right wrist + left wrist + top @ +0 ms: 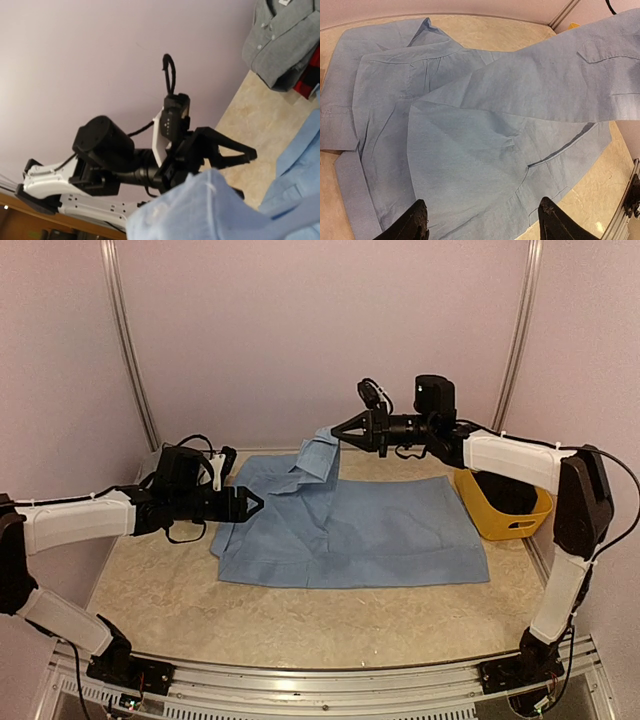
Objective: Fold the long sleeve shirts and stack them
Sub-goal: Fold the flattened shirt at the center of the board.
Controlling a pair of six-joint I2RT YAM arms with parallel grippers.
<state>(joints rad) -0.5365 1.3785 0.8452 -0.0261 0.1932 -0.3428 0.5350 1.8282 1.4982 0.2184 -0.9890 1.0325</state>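
Top view: arm bases (115, 665) foremost; light blue shirt (350, 530) spread on the desk (300, 625). Right fingers (335, 432) closed on its sleeve (318, 455), lifted — presumably to fold inward; left fingers (254, 506) spread, empty, at the shirt's edge. Yellow basket (500, 515): contents not discernible. Left wrist view: sleeve crosses above the body. Right wrist view: grey shirt (280, 40) heaped against plaid shirt (309, 80) — awaiting folding.

Black left claw (257, 503) and right claw (335, 432), white arm shells (75, 520), black joints (585, 495), looped black cables (198, 440).
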